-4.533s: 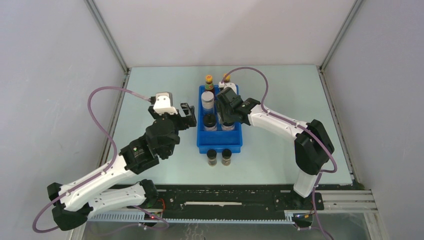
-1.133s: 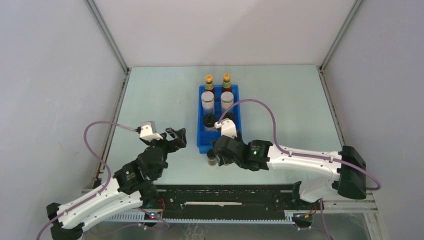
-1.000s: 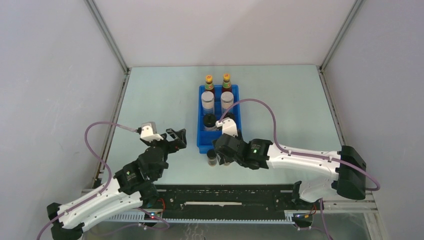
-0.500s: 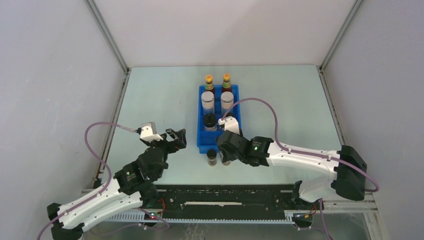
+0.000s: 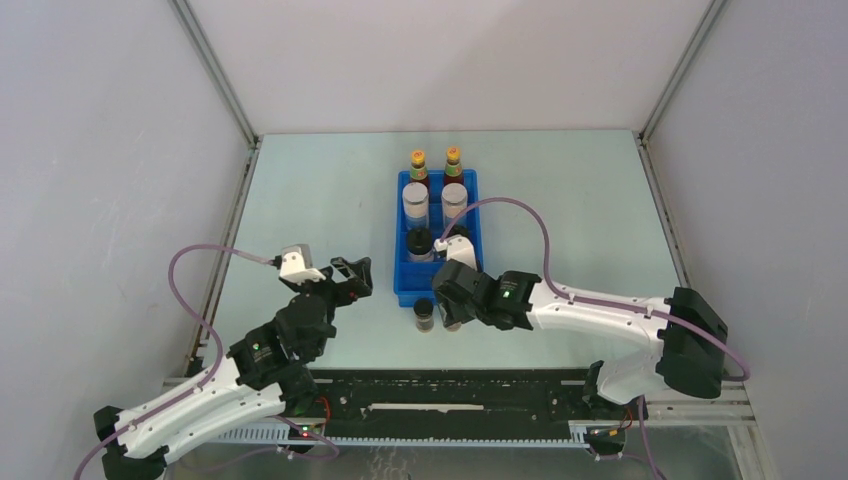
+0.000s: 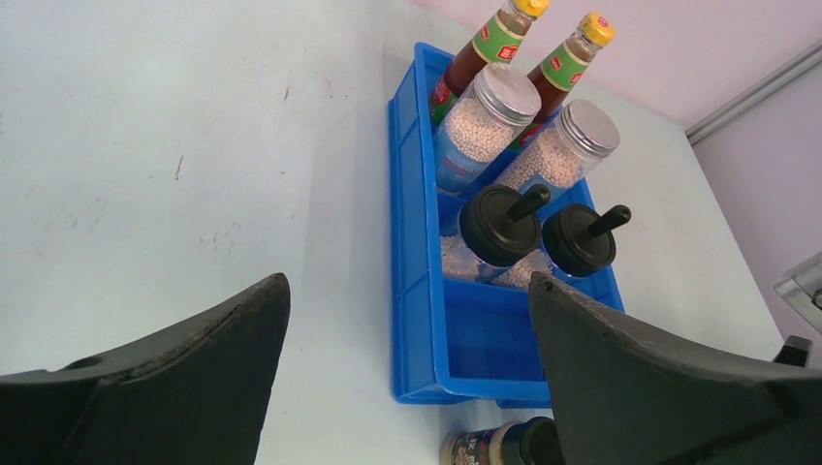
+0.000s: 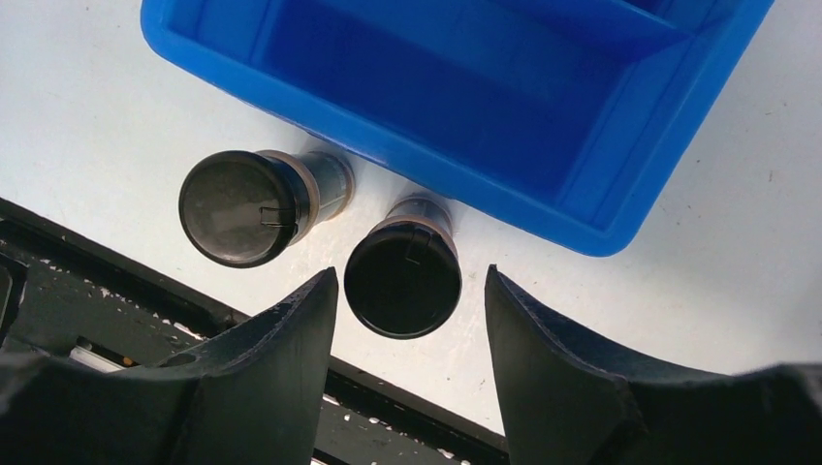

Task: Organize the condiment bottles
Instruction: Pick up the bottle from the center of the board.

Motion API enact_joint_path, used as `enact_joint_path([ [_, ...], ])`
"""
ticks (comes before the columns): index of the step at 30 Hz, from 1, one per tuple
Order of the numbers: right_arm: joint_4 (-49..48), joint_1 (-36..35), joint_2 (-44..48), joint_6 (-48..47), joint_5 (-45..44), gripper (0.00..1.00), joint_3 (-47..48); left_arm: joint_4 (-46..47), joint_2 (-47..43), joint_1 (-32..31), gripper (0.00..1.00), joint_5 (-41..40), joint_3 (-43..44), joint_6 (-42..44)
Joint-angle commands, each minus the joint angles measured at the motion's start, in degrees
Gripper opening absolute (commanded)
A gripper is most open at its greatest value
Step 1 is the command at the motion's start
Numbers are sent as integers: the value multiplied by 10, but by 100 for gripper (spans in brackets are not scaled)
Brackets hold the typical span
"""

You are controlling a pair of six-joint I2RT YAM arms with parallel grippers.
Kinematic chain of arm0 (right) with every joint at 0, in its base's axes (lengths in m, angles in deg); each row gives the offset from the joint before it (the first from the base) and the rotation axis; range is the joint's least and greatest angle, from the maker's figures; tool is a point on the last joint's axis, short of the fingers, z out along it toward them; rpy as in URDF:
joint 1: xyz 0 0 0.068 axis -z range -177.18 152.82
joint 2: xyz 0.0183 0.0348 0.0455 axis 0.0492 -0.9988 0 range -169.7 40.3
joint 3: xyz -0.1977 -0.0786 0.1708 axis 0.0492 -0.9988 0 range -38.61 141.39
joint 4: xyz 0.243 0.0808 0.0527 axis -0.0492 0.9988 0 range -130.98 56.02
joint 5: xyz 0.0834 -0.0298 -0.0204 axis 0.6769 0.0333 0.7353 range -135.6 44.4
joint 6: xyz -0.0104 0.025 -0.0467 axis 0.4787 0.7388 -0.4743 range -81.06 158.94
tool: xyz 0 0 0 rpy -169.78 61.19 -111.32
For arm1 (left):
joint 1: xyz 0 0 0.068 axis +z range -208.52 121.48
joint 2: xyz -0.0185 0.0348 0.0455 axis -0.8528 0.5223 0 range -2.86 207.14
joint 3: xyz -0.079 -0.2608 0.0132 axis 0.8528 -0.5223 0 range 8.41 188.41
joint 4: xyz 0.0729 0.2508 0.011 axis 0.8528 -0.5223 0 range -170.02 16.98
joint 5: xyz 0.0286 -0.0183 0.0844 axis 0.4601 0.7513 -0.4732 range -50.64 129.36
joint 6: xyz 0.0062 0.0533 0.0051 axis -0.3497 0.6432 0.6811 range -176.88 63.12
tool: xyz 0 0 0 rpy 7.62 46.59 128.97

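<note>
The pale worktop point(image 5: 330, 190) carries everything. The right arm point(image 5: 600, 315) lies long and low along its near edge. Its shoulder sits out at the right, the forearm runs left, and the wrist bends down just in front of the blue tray point(image 5: 400, 250). The left arm point(image 5: 200, 385) is folded close to its base, with its forearm rising toward the tray's near left corner. The left claw point(image 5: 352, 280) hangs above bare worktop beside that corner, fingers spread wide and gripping nothing. Its wrist camera looks along the length of the tray between them.

At the tray's far end the two red sauce bottles point(image 5: 417, 165) with yellow caps stand side by side. Just nearer are the two grey-lidded jars point(image 5: 415, 200) of pale grains. Nearer again are the two black-lidded jars point(image 6: 499, 225), and both pairs sit side by side in the tray.

The two tiny dark jars stand upright on the worktop outside the tray, just in front of its near wall, close together but not touching. The right claw point(image 7: 409, 279) is down over the right tiny jar point(image 7: 405, 266). Its fingers are spread, one on each side of the black cap, with a gap showing on both sides, so it pinches nothing. The left tiny jar point(image 7: 247, 203) stands just outside the claw's left finger.
</note>
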Motion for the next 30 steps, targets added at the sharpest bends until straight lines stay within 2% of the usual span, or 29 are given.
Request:
enact_joint_path([
  [1,2,7,-4,2,10,65,1,17,-6,1,96,-18,-11,7],
  [25,-5,13,-21,-3,31,60,1,16,-8,1,96,-19,-14,5],
  [30,-9,14,-25,-4,34,54,1,19,-9,1,96,-19,-15,5],
])
